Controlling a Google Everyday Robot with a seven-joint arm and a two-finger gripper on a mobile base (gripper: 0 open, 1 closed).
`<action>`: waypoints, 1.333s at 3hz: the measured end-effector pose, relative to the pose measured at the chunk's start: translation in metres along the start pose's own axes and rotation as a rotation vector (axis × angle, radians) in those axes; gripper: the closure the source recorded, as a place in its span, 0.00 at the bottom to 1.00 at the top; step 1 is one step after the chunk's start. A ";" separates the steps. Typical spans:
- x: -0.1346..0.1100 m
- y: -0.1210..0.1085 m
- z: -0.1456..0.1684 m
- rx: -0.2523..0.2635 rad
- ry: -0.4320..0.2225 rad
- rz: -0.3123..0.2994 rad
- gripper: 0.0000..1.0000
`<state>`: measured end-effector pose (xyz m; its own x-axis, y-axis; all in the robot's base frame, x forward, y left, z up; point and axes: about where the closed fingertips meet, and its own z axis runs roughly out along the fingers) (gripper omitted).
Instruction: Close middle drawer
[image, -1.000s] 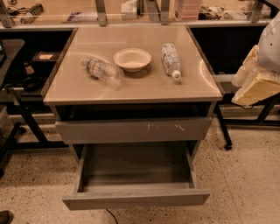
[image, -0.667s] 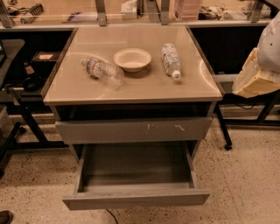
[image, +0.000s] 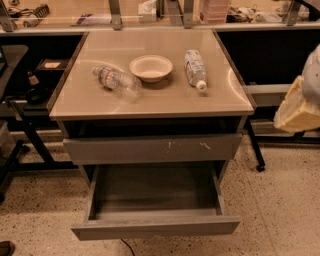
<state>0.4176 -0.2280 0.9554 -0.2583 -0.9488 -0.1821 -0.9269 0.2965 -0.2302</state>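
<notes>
Beige on top, the table (image: 165, 100) filled the view, its middle drawer (image: 155, 227) pulled well out beneath a shut, scratched drawer front (image: 125, 150). The end effector (image: 298, 107) hung beyond the table's right side, apart from it; it was shut. One bottle (image: 116, 80) and a second bottle (image: 195, 67) lay either side of a bowl (image: 151, 67).
</notes>
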 end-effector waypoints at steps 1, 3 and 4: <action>0.032 0.046 0.036 -0.061 0.039 0.061 1.00; 0.078 0.131 0.131 -0.256 0.084 0.163 1.00; 0.078 0.131 0.131 -0.256 0.084 0.163 1.00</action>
<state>0.3118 -0.2485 0.7864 -0.4210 -0.8998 -0.1146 -0.9070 0.4186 0.0455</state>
